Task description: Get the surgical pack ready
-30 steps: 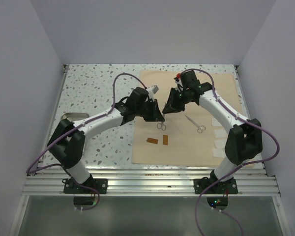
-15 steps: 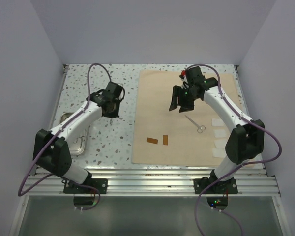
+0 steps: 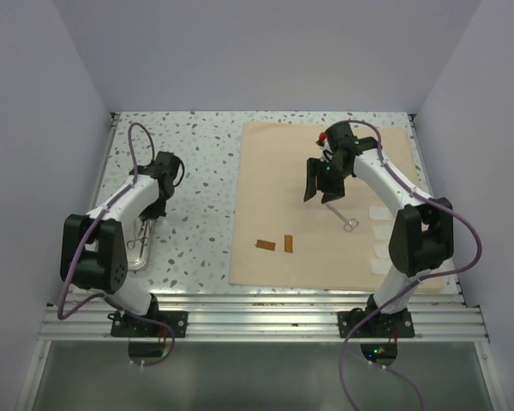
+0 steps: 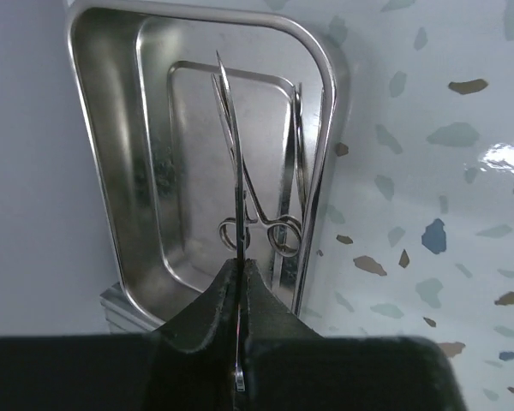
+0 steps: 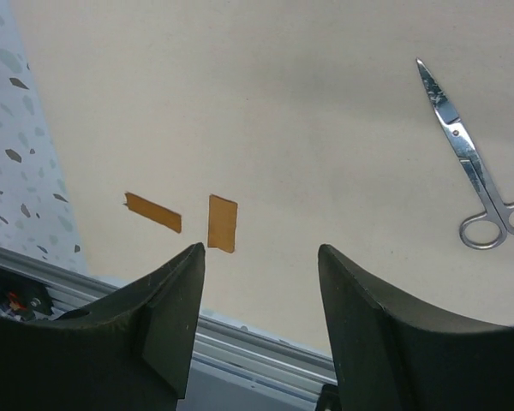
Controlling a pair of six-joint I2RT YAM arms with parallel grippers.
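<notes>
Surgical pack components are located with reference to the tan cloth [image 3: 274, 171], which lies flat on the speckled desk [image 3: 197, 171].

1. Steel tray [image 3: 135, 255] [image 4: 94, 171]: on the desk, well apart from the cloth's left edge.
2. Left hand [image 3: 151, 219] [image 4: 240, 267]: positioned over the tray, off the cloth's left edge. Its fingers are pressed together, pinching a thin ring-handled instrument [image 4: 233, 163]. The instrument's pointed end extends over the tray floor. The ring handles just in front of the fingertips belong to another instrument, lying in the tray. Another thin metal shaft shows along the tray's wall; the wrist view does not show whether it is a separate instrument or a reflection.
3. Right hand [image 3: 317, 190] [image 5: 261, 257]: above the cloth's middle, fingers spread, holding nothing.
4. Scissors [image 3: 343, 218] [image 5: 467, 163]: flat on the cloth, right of its centre, near the right hand but not touching it.
5. Two brown strips [image 3: 265, 245] [image 5: 152, 212]: on the cloth near its near edge, just beside each other, apart.
6. White gauze pads [image 3: 382, 231]: in a row along the cloth's right edge, partly hidden by the right arm.
</notes>
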